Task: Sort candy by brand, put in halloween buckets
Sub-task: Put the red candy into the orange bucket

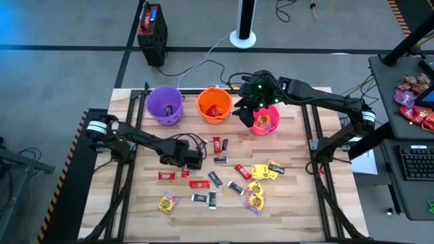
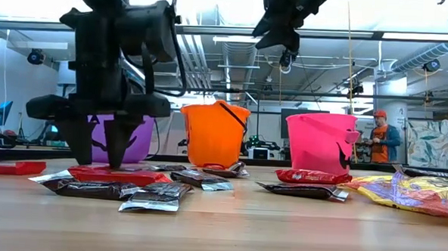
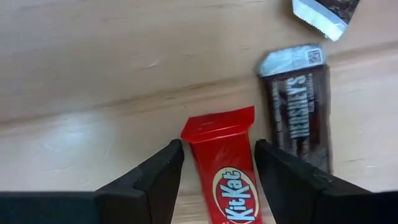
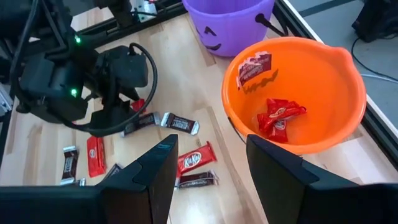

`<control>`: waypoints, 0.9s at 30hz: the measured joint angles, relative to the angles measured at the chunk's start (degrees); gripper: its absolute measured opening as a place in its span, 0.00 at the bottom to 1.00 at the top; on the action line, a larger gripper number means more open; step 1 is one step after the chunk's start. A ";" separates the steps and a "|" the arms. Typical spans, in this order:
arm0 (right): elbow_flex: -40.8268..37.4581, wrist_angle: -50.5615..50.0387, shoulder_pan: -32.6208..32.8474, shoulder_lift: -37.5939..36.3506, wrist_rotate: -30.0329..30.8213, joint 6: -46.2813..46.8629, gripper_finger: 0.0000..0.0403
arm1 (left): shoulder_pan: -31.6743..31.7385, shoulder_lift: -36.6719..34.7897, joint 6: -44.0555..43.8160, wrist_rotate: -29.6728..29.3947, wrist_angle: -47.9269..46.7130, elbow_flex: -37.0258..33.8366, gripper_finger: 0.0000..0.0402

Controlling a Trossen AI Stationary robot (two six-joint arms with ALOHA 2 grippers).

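My left gripper point(image 3: 217, 183) is open, low at the table's middle left point(image 1: 184, 167), fingers pointing down. Its two fingers stand on either side of a red Kit Kat bar point(image 3: 227, 174) that lies flat on the wood. A dark Hershey's bar point(image 3: 298, 112) lies beside it. My right gripper point(image 4: 208, 177) is open and empty, raised between the orange bucket point(image 1: 214, 106) and the pink bucket point(image 1: 264, 120). The orange bucket holds red bars point(image 4: 280, 115). The purple bucket point(image 1: 165, 104) stands left of it. Red bars, dark bars and yellow packets point(image 1: 258, 193) lie scattered on the table.
The three buckets stand in a row along the table's far side. Loose candy covers the middle and near right of the table. A heap of red and pink sweets point(image 1: 413, 102) lies on a side desk at the right. A person point(image 2: 380, 136) stands far behind the table.
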 joint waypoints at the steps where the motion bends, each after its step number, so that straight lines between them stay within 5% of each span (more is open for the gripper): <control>1: 0.00 0.17 0.00 0.00 0.02 -0.01 0.45 | -0.06 0.38 0.69 -0.08 0.02 0.02 0.47; 6: 0.00 0.42 0.00 0.00 0.02 0.00 0.45 | -0.13 0.66 1.17 -0.52 -0.01 -0.07 0.44; 15: 0.00 0.39 0.00 0.02 0.02 0.23 0.45 | -0.11 0.09 2.12 -0.72 -0.11 -0.20 0.25; 27: -0.04 0.36 0.00 0.04 -0.01 -0.09 0.45 | -0.11 -3.75 3.84 -2.22 0.09 -0.49 0.23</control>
